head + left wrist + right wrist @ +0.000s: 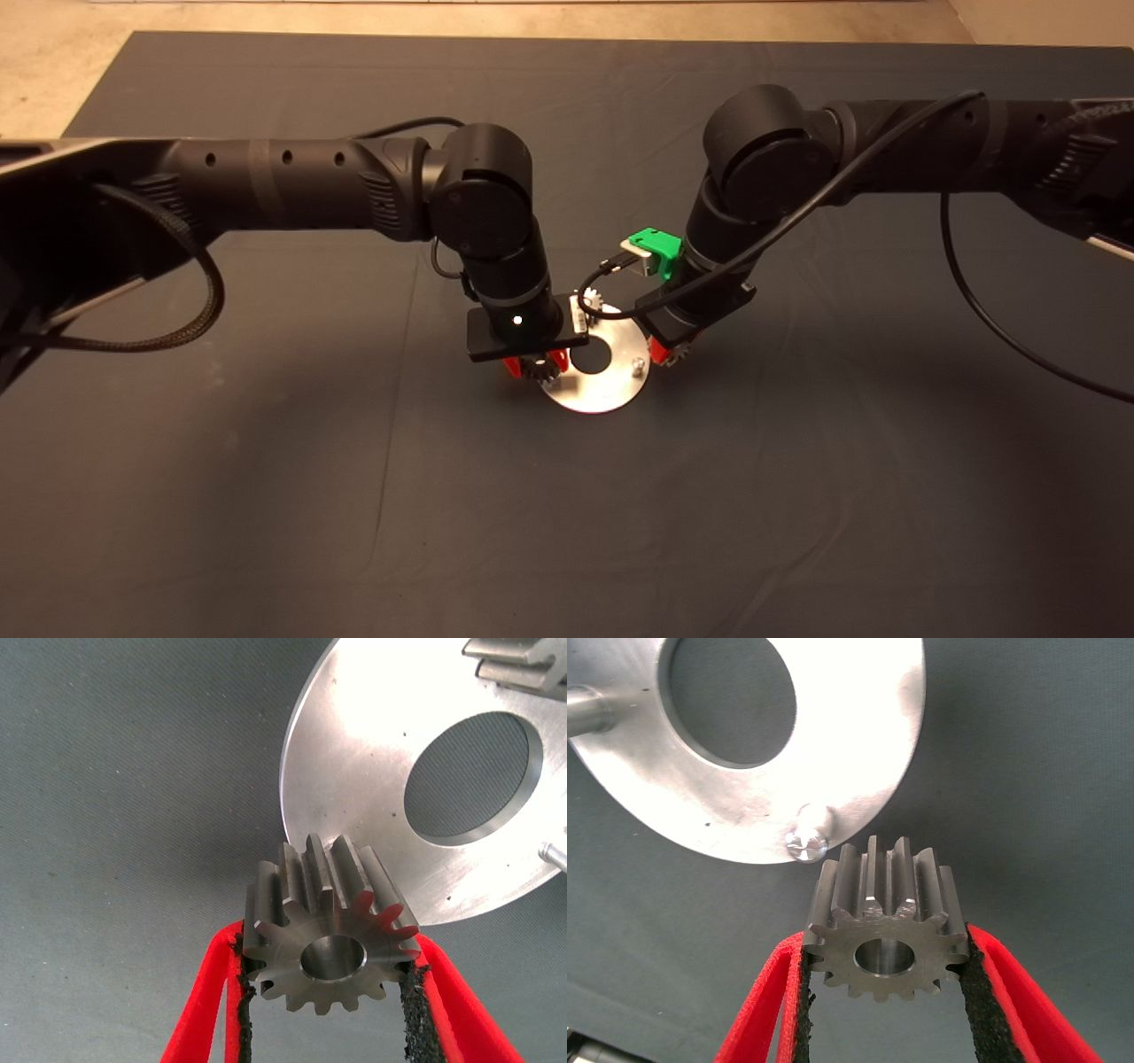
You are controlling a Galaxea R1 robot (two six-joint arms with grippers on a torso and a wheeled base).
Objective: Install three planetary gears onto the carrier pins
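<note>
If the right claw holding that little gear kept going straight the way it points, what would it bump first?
Probably the carrier pin at the disc's edge: it stands just ahead of the gear held by the right gripper. Depth is unclear, so the gear might pass above it.

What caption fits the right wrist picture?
Right claw grips a gear beside the disc's pin.

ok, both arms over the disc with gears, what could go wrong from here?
1. Both grippers, left and right, work at one small disc; the wrists sit close and could collide.
2. The right gear hangs just off the disc edge beside a bare pin; if its bore misses the tip, it may jam or nudge the disc.
3. The left gear is pinched only at its teeth; it could tilt or slip while seating.
</note>
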